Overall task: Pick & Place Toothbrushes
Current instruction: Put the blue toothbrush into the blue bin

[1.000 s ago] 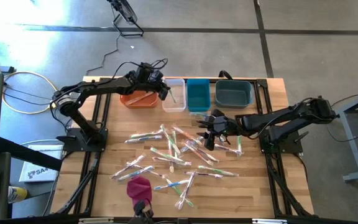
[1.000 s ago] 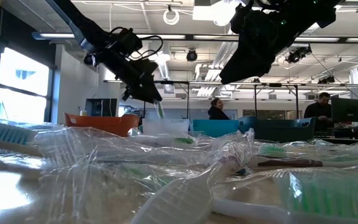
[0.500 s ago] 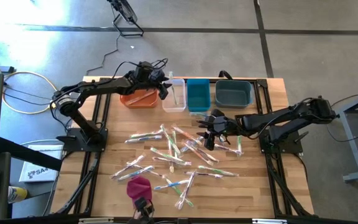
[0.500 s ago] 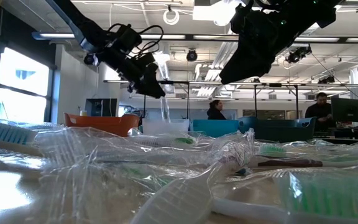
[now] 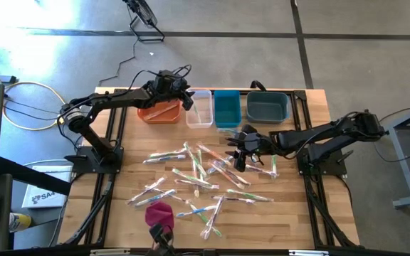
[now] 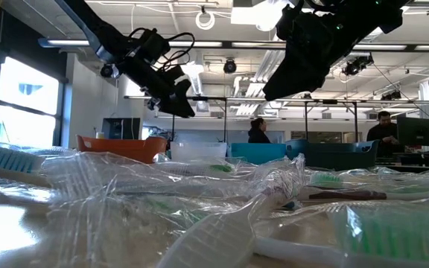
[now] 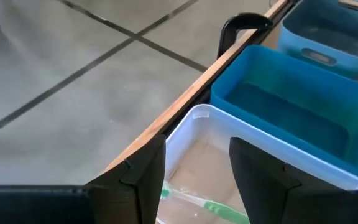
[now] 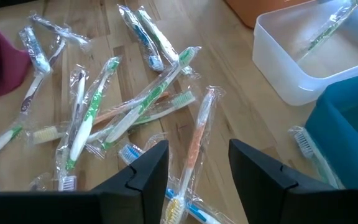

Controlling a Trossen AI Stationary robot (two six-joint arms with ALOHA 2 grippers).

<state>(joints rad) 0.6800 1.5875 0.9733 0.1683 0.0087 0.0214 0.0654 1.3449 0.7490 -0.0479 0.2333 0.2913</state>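
Since a second ago my left gripper has let a green toothbrush fall into the clear bin; its fingers are released and empty over that bin's orange-bin side. My right gripper hovers apart-fingered, gripping nothing, above the toothbrushes scattered on the worktop nearer me than the bin. Those crinkly, slick wrappers overlap, so I'd probably snag two or lose one.
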